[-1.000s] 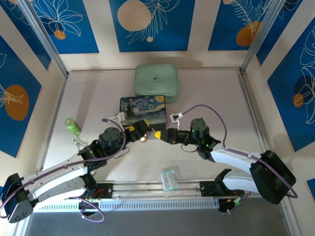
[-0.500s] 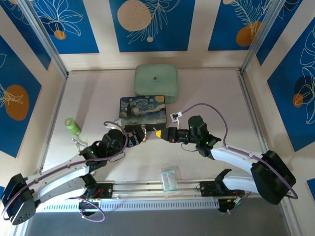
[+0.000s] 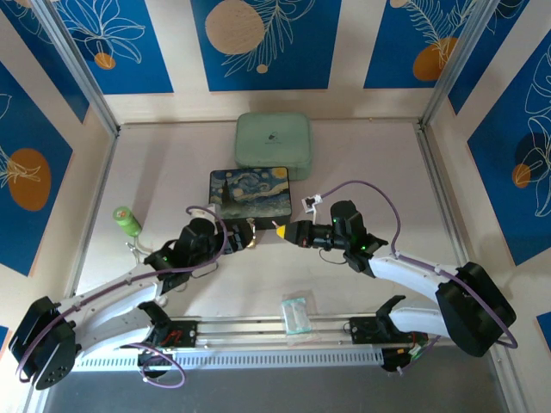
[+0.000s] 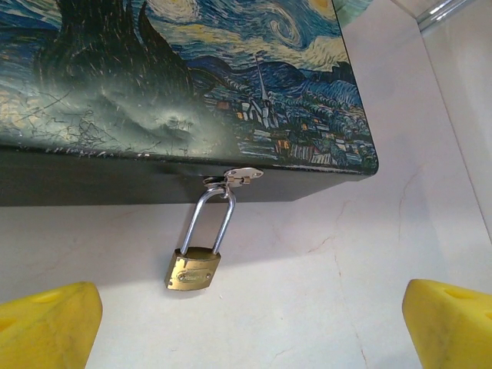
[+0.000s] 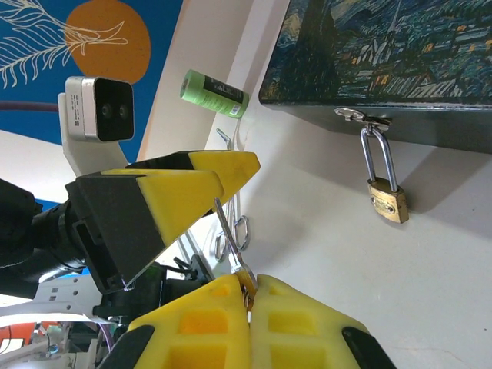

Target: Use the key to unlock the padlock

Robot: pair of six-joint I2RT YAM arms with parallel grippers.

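Holds the left end effector (image 4: 250, 323) spread wide, yellow pads (image 4: 50, 323) far apart, wrist stretched low and level with the forearm trailing behind it. Pinches the right end effector (image 5: 250, 296) tight on the key (image 5: 241, 261), pads pressed flat together, tip pointed at the left end effector's tip and near it. Bends both arms inward, elbows well behind the end effectors.

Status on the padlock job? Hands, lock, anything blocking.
Hands: left hand open, aimed at padlock; right hand shut on key, apart from the lock. Padlock shackle closed, hanging off painted box hasp. Path looks clear.
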